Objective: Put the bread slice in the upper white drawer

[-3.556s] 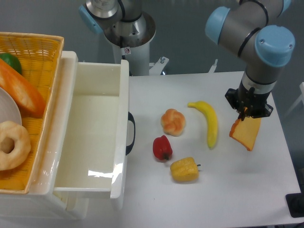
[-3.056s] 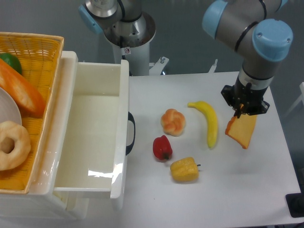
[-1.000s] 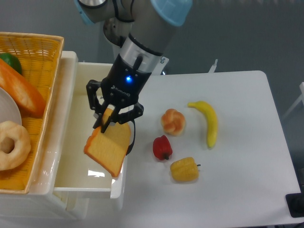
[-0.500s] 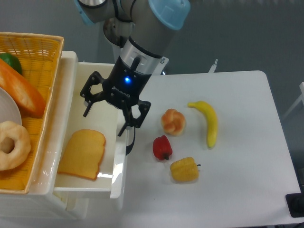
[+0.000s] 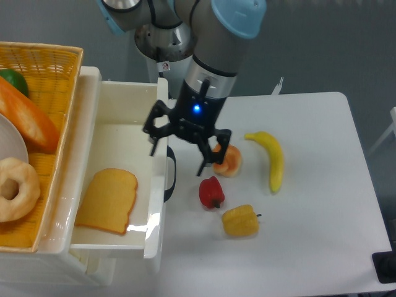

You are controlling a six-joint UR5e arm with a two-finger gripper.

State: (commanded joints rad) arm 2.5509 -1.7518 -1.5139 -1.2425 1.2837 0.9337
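Observation:
The bread slice (image 5: pixel 108 200) lies flat on the floor of the upper white drawer (image 5: pixel 99 117), in its front half near the left wall. My gripper (image 5: pixel 179 151) hangs open above the drawer's right wall and dark handle (image 5: pixel 171 173), to the right of the slice and well apart from it. Nothing is between its fingers.
A yellow wicker basket (image 5: pixel 52 68) at the left holds a baguette (image 5: pixel 28 120), a ring-shaped pastry (image 5: pixel 15 189) and a green fruit. On the white table lie a round bun (image 5: pixel 230 162), a banana (image 5: pixel 272 158), a red pepper (image 5: pixel 211 193) and a yellow pepper (image 5: pixel 240 221).
The gripper carried the slice from the table's right side to the drawer and let it go there. Since then it has moved right, off the drawer interior toward the bun.

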